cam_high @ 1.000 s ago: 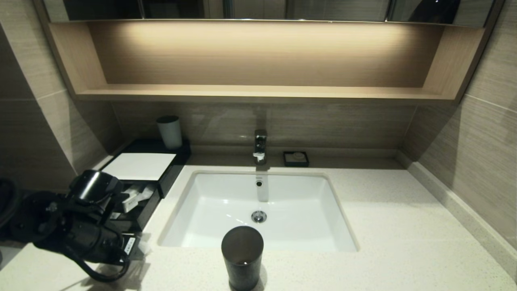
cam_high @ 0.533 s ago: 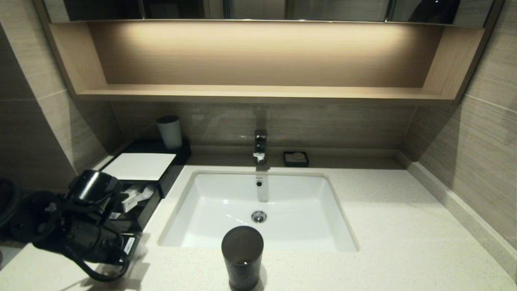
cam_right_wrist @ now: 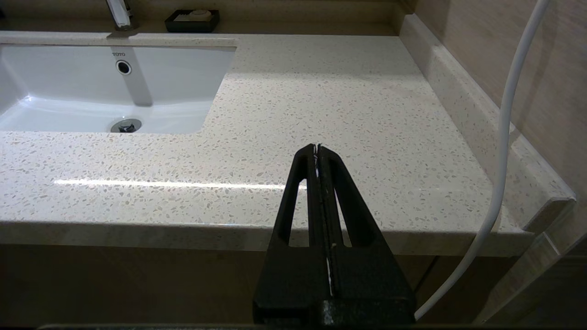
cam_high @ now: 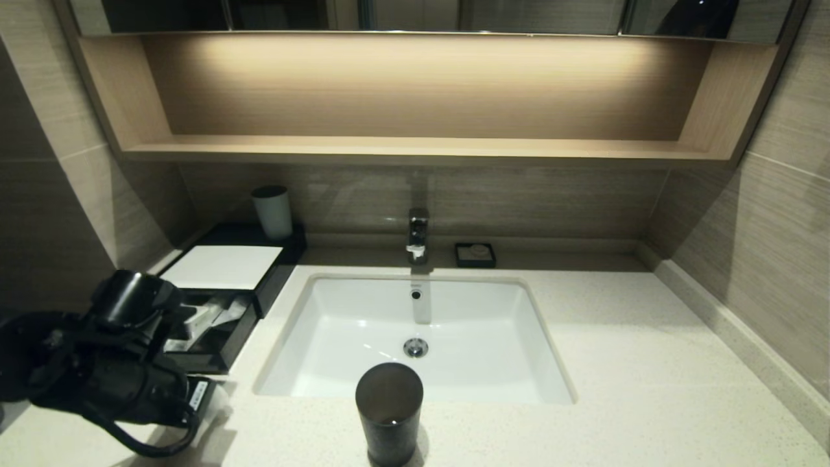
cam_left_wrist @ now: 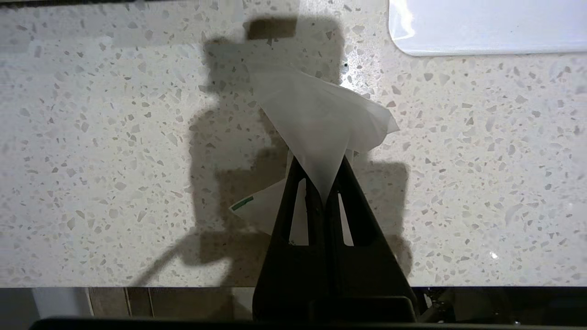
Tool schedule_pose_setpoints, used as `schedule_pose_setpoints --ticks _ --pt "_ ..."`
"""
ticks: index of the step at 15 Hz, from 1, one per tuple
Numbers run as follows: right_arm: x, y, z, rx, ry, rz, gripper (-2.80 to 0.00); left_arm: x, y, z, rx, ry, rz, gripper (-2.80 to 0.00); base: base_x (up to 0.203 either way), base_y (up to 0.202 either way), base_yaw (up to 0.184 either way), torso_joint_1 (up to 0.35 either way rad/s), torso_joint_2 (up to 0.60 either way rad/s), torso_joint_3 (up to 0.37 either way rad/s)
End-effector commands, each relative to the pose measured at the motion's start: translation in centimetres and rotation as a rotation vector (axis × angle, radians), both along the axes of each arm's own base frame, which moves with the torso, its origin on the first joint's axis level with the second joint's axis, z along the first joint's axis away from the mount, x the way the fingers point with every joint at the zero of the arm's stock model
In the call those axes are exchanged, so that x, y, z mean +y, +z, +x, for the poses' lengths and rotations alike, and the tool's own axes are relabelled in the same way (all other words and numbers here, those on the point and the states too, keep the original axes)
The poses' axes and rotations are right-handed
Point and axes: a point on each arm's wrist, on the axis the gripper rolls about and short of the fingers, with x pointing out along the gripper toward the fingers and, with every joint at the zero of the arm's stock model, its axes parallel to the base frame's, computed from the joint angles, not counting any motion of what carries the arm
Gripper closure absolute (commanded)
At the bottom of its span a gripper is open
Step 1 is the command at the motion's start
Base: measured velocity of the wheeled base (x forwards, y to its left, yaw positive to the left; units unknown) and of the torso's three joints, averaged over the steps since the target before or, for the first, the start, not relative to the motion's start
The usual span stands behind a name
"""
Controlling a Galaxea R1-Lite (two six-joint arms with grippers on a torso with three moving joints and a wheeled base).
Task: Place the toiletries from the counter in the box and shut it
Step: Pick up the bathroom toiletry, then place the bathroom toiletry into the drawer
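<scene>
Left gripper (cam_left_wrist: pixel 323 192): you have it pinching the sachet (cam_left_wrist: pixel 316 114), fingers (cam_left_wrist: pixel 293 215) pressed together on a corner of the film, near the front left corner of the desk (cam_left_wrist: pixel 101 137)
Sachet: translucent white, crumpled, fanning out past the fingertips; a green printed mark shows on the flap beside the left finger; you cannot tell from the wrist view whether its far edge touches the speckled stone
Left arm (cam_high: pixel 110 370): in the head view it sits low at the left, in front of the box (cam_high: pixel 227 285), and partly hides the gripper and sachet from that camera
Box: flat and black, against the left wall beside the basin (cam_high: pixel 415 337); white sheet (cam_high: pixel 224 266) on top, front drawer (cam_high: pixel 211 327) pulled out toward you
Drawer contents: pale wrapped packets (cam_high: pixel 207 318) lie inside; their number is unclear to you
Right gripper (cam_right_wrist: pixel 318 151): fingers pressed together on nothing, parked off the front edge of the desk on the right side
Basin: white, sunk in the desk, tap (cam_high: pixel 417 235) behind it
Dark cup (cam_high: pixel 389 412): upright on the desk just in front of the basin
Pale cup (cam_high: pixel 272 211): upright on the back of the box
Soap dish (cam_high: pixel 475 254): small, black, just right of the tap
Wooden shelf (cam_high: pixel 415 149): runs along the wall above the tap
</scene>
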Motion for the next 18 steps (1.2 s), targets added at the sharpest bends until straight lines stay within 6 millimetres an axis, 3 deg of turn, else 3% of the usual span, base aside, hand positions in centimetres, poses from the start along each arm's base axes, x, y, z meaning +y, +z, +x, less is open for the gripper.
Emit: schedule_pose_setpoints --ticks 1,12,18 --pt "0.0 0.0 0.0 0.001 -0.001 -0.001 0.0 0.0 1.4 -0.8 -0.06 -0.005 -0.006 0.0 0.0 0.0 0.0 0.0 0.0 0.0" --pt "0.0 0.0 0.0 0.001 0.0 -0.001 0.0 -0.2 3.6 0.4 -0.29 -0.018 -0.009 0.0 0.0 0.0 0.0 0.0 0.0 0.0" --pt "0.0 0.0 0.0 0.001 0.0 -0.001 0.0 1.1 5.1 1.6 -0.453 -0.019 0.084 0.0 0.0 0.0 0.0 0.0 0.0 0.0"
